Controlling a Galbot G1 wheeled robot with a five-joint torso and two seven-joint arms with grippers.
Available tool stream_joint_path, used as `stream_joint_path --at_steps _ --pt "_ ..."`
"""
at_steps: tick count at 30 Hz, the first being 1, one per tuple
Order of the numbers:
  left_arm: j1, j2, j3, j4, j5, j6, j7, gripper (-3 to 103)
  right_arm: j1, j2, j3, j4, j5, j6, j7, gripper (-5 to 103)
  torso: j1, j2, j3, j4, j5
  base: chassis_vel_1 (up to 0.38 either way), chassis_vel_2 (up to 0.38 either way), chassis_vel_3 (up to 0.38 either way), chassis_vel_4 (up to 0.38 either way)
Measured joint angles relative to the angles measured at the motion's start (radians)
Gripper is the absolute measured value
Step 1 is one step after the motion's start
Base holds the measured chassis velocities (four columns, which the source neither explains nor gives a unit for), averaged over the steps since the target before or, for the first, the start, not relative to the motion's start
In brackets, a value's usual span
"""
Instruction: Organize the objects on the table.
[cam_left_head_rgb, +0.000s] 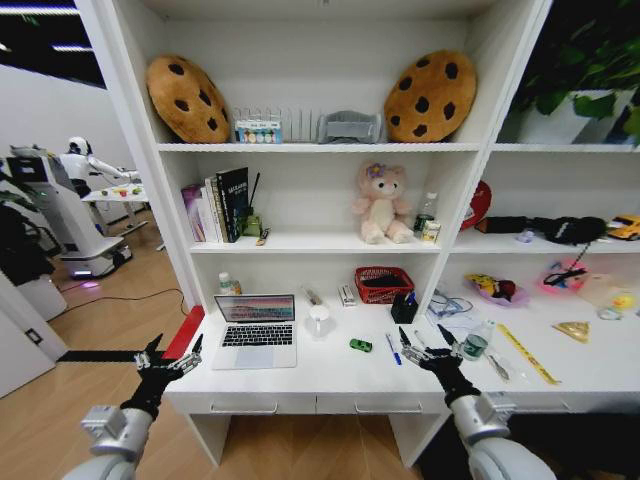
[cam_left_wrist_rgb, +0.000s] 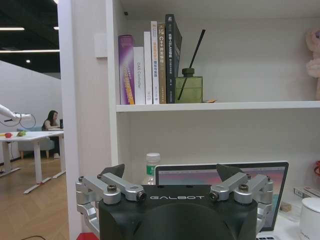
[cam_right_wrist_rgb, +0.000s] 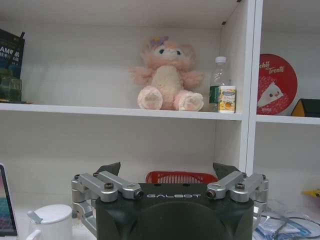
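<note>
White smooth table carries silver laptop, green toy car, blue pen, yellow ruler | left gripper wide open, empty, off the left front corner | right gripper spread, empty, above front edge beside pen | advice: take the thin slick pen across its barrel, slowly.

We read this as a robotics lab staged like a home office: white desk built into tall shelving with books, laptop, teddy bear; another robot stands on wood floor beside tables behind.
</note>
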Motion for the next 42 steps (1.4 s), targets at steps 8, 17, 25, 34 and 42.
stream_joint_path --at_steps 8,17,25,34,42 --pt "-0.006 -0.001 0.003 0.002 0.002 0.001 -0.001 100 0.004 -0.001 0.002 -0.004 -0.001 -0.003 0.001 100 -0.002 0.001 0.0 0.0008 0.0003 0.043 -0.036 -0.048 0.041" --pt "-0.022 0.0 0.006 0.01 0.003 0.001 0.0 84 0.006 -0.005 0.003 -0.005 -0.006 -0.005 0.001 100 0.0 0.0 0.0 0.0007 0.0003 0.0 0.0 0.0 0.0" --pt "-0.035 0.007 0.011 0.013 -0.001 0.003 0.006 57 0.002 -0.004 0.005 -0.002 -0.007 -0.006 0.003 100 0.0 0.0 0.0 0.0007 0.0003 0.0 0.0 0.0 0.0" --pt "-0.047 0.018 0.027 0.021 -0.001 0.005 0.014 24 0.0 -0.008 0.005 0.002 -0.006 -0.01 0.004 100 0.0 0.0 0.0 0.0007 0.0003 0.0 0.0 0.0 0.0" --pt "-0.109 0.078 0.053 0.054 -0.017 0.02 0.018 0 0.015 -0.017 0.001 -0.003 0.004 -0.017 0.015 100 0.0 0.0 0.0 0.0007 0.0002 0.0 0.0 0.0 0.0"
